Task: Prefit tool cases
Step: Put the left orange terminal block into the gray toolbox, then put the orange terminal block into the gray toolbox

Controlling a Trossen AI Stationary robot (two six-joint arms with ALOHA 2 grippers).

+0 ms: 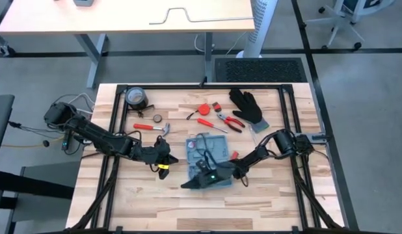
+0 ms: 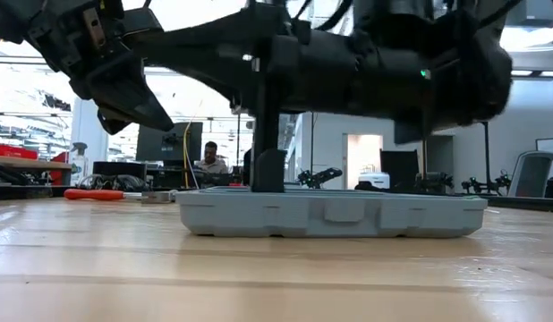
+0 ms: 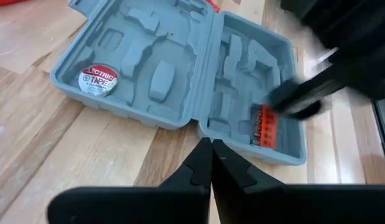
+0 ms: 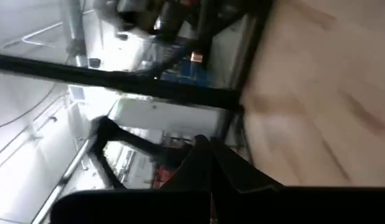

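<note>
Left gripper point(image 1: 163, 158) hangs low just left of the open tool case point(image 1: 208, 162), fingers point(image 3: 199, 168) clenched together, nothing between them. Case lies flat on the wood table point(image 1: 266, 195), about centre, both halves open showing grey moulded slots. Roll of electrical tape point(image 3: 98, 79) sits in one half, an orange bit holder point(image 3: 265, 126) in the other. Hammer point(image 1: 152, 128) lies behind the case to its left, tape roll point(image 1: 136, 98) further back toward the table corner. Right gripper point(image 1: 202, 177) is over the near part of the case, fingers point(image 4: 205, 163) pressed together, empty. Red-handled pliers point(image 1: 229, 121) and black glove point(image 1: 248, 106) lie behind the case to its right.
</note>
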